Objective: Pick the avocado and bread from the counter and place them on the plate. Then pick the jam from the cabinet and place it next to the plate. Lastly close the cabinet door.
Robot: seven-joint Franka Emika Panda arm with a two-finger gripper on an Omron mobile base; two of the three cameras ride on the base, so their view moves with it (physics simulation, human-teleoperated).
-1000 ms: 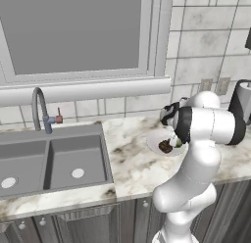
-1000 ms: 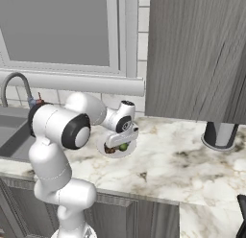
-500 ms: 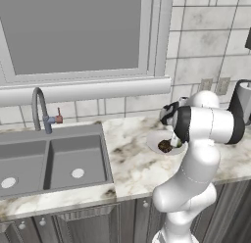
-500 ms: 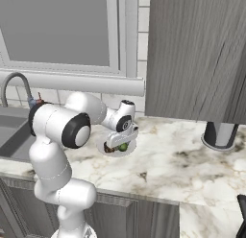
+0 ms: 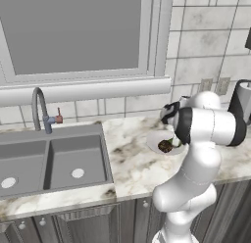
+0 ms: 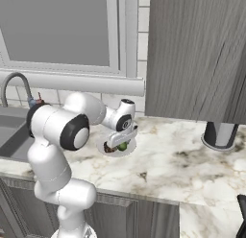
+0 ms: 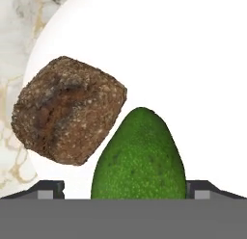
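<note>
Already on the plain white round plate (image 7: 193,55): glossy green egg-shaped avocado (image 7: 140,158) and rough dark brown lump of bread (image 7: 67,110), side by side with a narrow gap between them. Judged two steps done. Left to do: fetching the jam from the dark grey wood-grain wall cabinet (image 6: 197,54), setting it beside the plate, shutting the door. Bent low over the white marble-look worktop (image 6: 168,165), white arm folded at the elbow. Claw (image 7: 125,187) spread wide just above the avocado, gripping nothing.
</note>
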